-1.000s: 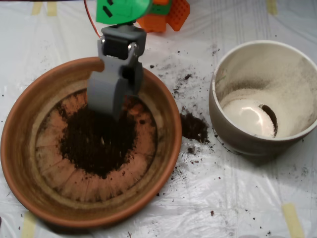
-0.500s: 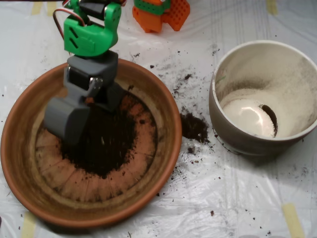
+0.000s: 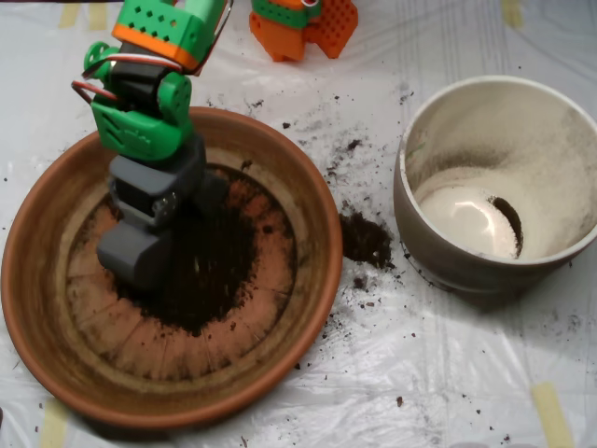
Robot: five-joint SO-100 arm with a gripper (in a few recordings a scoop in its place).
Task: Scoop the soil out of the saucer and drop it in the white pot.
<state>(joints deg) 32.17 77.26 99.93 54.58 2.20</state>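
The terracotta saucer (image 3: 322,245) fills the left half of the overhead view. A dark pile of soil (image 3: 213,273) lies on the middle of its base. My grey scoop (image 3: 138,254) is down inside the saucer, resting at the left edge of that pile, with the green and orange arm (image 3: 142,117) reaching in over the far left rim. The white pot (image 3: 438,263) stands to the right of the saucer, apart from it. Inside, it is dusty, with a small dark streak of soil (image 3: 509,227) near the bottom.
A clump of spilled soil (image 3: 366,240) lies on the white plastic sheet (image 3: 438,373) between saucer and pot, with crumbs scattered around. An orange printed part (image 3: 303,23) sits at the top edge. Strips of tape (image 3: 550,415) hold the sheet.
The scoop has swung from the saucer's far side to its left and dropped lower, onto the left edge of the soil pile. The arm now leans in from the upper left.
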